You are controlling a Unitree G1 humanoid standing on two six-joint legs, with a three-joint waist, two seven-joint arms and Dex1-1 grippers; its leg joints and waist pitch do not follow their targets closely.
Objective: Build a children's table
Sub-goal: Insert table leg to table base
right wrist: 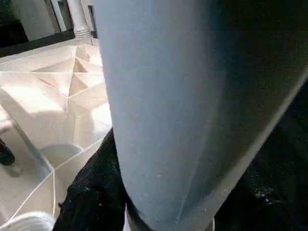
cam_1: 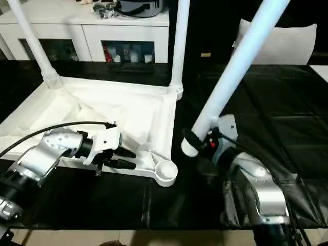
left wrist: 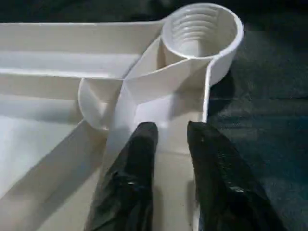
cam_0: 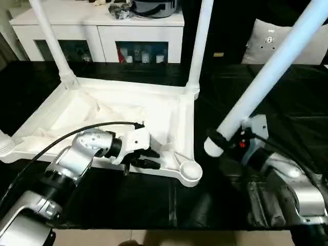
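Note:
The white table top (cam_0: 77,110) lies upside down on a black surface, ribs facing up. Two white legs (cam_0: 200,46) stand upright in its far corner sockets, and a third leg's base shows at the near left corner (cam_0: 4,146). The near right corner socket (cam_0: 190,171) is empty. My left gripper (cam_0: 147,158) is open at the near rim just left of that socket; its fingers (left wrist: 142,149) sit one on each side of the rim. My right gripper (cam_0: 221,137) is shut on a fourth leg (cam_0: 266,77), held tilted, thick end low beside the empty socket.
A white cabinet (cam_0: 102,31) with clutter on top stands behind the work. A pale cushion (cam_0: 279,43) sits at the back right. A black cable (cam_0: 77,130) arcs over my left forearm. Black cloth (cam_0: 154,205) covers the surface around the table top.

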